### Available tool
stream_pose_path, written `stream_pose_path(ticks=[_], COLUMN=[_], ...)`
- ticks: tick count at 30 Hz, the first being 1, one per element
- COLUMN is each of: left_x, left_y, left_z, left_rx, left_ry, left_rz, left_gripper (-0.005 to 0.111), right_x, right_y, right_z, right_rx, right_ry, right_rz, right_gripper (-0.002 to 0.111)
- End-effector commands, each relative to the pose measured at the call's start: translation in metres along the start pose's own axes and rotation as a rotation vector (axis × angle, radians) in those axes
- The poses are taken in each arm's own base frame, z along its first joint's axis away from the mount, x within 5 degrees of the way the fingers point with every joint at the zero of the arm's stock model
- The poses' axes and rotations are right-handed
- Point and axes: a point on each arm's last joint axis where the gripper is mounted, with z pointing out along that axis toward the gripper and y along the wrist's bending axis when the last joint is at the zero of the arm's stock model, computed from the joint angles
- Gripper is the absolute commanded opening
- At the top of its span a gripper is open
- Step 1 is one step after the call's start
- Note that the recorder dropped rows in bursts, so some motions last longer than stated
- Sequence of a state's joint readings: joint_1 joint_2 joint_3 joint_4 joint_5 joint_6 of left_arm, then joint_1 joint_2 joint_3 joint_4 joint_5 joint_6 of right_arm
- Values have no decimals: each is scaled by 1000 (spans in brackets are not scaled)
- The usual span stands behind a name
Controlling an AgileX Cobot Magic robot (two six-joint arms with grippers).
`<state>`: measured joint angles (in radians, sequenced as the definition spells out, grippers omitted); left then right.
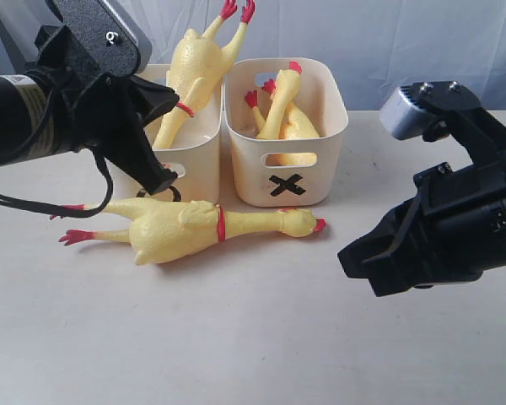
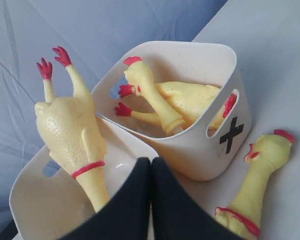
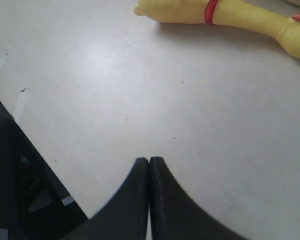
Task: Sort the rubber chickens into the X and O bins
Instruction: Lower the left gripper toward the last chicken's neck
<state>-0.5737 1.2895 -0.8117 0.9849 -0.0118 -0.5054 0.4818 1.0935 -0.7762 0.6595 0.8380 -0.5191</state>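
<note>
Left pincer pressed together, empty, tips high up in front of the left bin's opening, beside the upside-down chicken's red neck band. Right pincer also pressed together, empty, over bare counter on the right, apart from every chicken.

Two cream bins stand side by side at the back of the counter. X bin is on the right, black X on its front wall. The left bin's black O is partly hidden behind the left arm.

The counter chicken lies on its side just in front of both bins, red neck band, head toward the right, red feet toward the left.

The upside-down chicken stands in the left bin, head down, red feet up above the rim, red neck band.

The X bin holds two: the upright chicken with its red comb above the rim, and the lying chicken behind it, feet against the wall.
</note>
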Motion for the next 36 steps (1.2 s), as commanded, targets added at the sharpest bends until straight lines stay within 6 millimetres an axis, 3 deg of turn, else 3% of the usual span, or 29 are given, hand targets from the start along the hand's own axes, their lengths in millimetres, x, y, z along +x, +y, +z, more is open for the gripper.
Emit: stream_pose_path(ticks=[1,8,24,30,36], left_x=[10,19,17,-1,1], left_y=[-2,-4,-15,-7,4], left_z=[0,-1,-5,-16,-22], left_rx=[-8,-2,176,153,188], left_ry=[98,201,266,186,205], left_rz=[-48,-230,-69,-91,-66], left_gripper=[0,0,0,0,0], right_x=[0,0,0,0,0], right_y=[-1,-1,-1,-1,-1], right_z=[0,0,0,0,0], right_rx=[5,5,5,5,5], right_ry=[-11,-11,-11,-11,-11], right_rz=[2,2,2,2,2], right_gripper=[-1,-1,-1,-1,-1])
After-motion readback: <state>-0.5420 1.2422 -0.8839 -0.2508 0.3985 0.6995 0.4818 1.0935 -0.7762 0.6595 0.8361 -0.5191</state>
